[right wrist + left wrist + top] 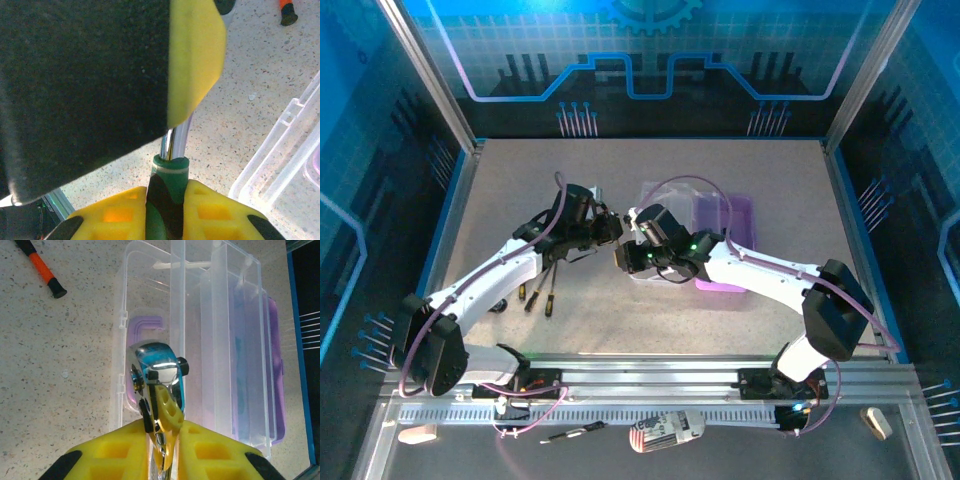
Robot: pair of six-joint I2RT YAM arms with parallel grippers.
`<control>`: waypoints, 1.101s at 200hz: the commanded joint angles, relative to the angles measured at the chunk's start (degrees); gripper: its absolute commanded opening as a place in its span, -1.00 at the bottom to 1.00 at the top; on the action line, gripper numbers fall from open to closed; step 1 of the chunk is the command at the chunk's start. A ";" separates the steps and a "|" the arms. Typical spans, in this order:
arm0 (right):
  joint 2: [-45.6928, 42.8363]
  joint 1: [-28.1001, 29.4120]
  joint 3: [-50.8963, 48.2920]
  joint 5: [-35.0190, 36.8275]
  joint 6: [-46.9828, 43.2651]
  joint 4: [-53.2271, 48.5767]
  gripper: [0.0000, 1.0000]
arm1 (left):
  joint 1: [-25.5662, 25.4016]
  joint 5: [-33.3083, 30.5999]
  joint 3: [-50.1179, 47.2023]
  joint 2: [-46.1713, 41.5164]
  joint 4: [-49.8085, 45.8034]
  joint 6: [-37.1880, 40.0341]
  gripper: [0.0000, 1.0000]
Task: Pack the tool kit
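Right claw (pixel 167 192): closed on the green-and-black handle of the ratchet wrench (pixel 169 175). Just past its tips, the chrome shaft runs up into the left claw's yellow pad (pixel 195 50). Left claw (pixel 162 430): pinching the same ratchet at the neck, head sticking out beyond the tips. You've got both claws on one tool over the worktop (pixel 60 390), so this reads as a handover step. The tool kit (pixel 225 340) lies open straight ahead of the left claw, and off to the right claw's right. A screwdriver (pixel 42 267) lies loose far ahead-left of the left claw. Next: release with one claw, carry the ratchet over a free compartment, line it up lengthwise, and go low before you let go.
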 commanded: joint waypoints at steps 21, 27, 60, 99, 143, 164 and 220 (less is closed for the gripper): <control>-2.10 0.89 -0.02 -0.85 -0.64 1.79 -0.73 | -0.26 0.94 1.65 -1.84 4.82 -0.69 -0.32; -2.26 0.89 -0.14 -0.84 -0.59 1.79 -0.73 | -0.24 0.85 1.61 -1.85 4.94 -0.70 -0.28; -2.55 0.89 -0.39 -0.66 -0.50 1.75 -0.73 | -0.16 1.27 1.61 -2.02 5.64 -0.87 -0.18; -3.29 0.88 -0.76 -0.11 -0.50 1.79 -0.74 | 0.01 0.79 1.61 -2.37 5.04 -0.96 -0.06; -4.04 0.83 -0.85 0.80 -0.68 1.52 -0.74 | 0.19 0.37 1.18 -2.68 4.77 -1.21 0.05; -4.39 0.81 -1.07 1.26 -0.76 1.44 -0.74 | 0.36 -0.10 0.99 -2.88 4.69 -1.22 0.07; -5.39 0.23 -1.55 1.88 -0.69 1.44 -0.75 | 0.82 -0.21 0.65 -3.07 4.75 -1.25 0.13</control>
